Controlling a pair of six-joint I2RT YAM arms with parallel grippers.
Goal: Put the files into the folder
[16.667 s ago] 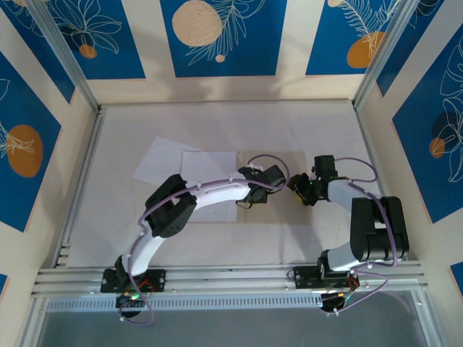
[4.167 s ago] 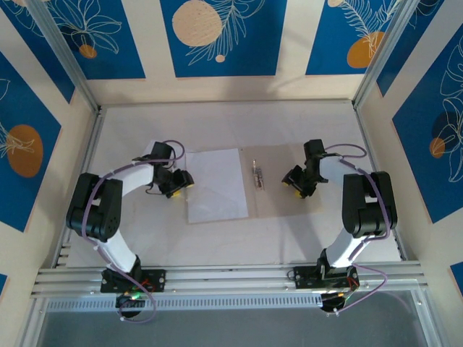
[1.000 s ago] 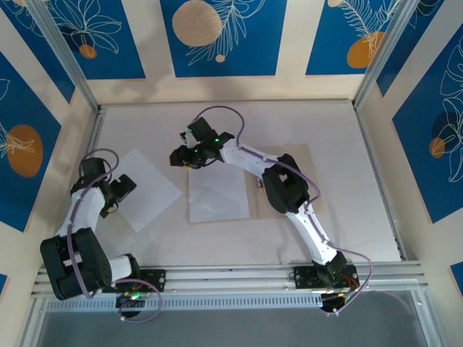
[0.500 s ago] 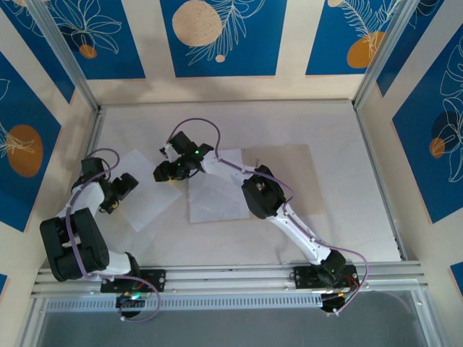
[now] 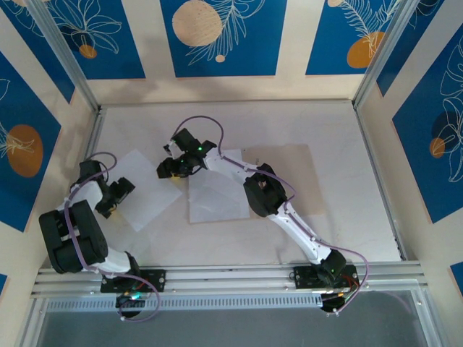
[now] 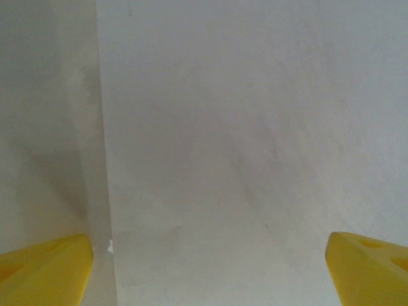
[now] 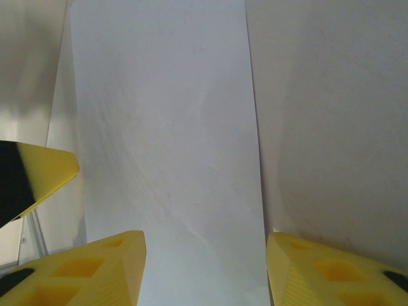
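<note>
Spanning loose sheet [image 6: 242, 140] edge, wide-spread left gripper [image 6: 210, 261]; table [image 6: 44, 127] seemingly beside.

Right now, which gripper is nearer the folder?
Right. The right gripper is just beside the folder's far-left corner; the left gripper is farther left, over the loose sheet.

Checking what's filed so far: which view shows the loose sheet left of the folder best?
Top external: nearly the whole loose sheet, lying skewed left of the folder. The left wrist view gives a close white stretch with one edge; the right wrist view has a white strip, which sheet I cannot tell.
</note>
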